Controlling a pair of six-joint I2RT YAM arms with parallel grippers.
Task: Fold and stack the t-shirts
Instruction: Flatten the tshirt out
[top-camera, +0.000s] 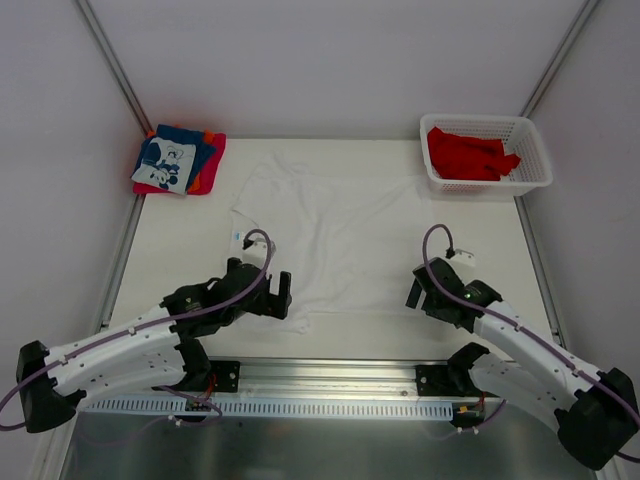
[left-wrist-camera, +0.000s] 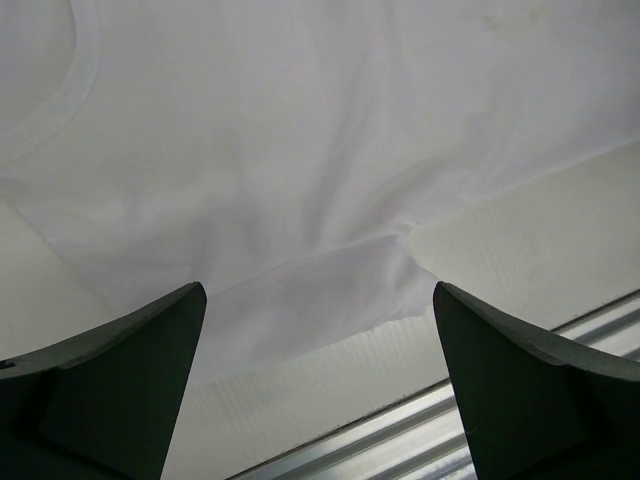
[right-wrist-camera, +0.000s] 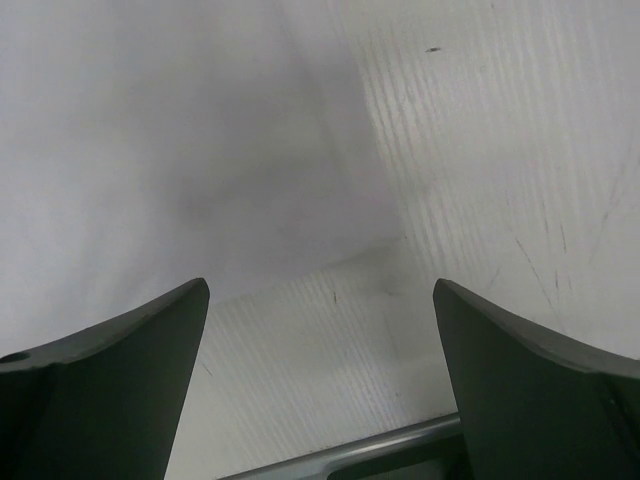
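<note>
White t-shirt (top-camera: 330, 225): spread out flat and creased on the table (top-camera: 180, 255), lying between the two grippers and running away ahead of them.
Near hem: in the left wrist view a sleeve flap of the shirt lies right under the gap of the left gripper's fingers.
Left gripper (top-camera: 278, 296): fingers wide apart, nothing between them, and it hangs over the shirt's near left corner.
Right gripper (top-camera: 416, 287): wide apart as well, gripping nothing; the shirt's edge lies ahead and to its left, with bare table under its right finger.
Folded stack (top-camera: 178, 160): blue with a white print on top, red and orange beneath, far ahead and left of the left gripper.
Red t-shirts (top-camera: 470, 155): heaped in the basket (top-camera: 537, 150), well ahead and right of the right gripper.
Metal rail (top-camera: 330, 375): just behind both grippers.
</note>
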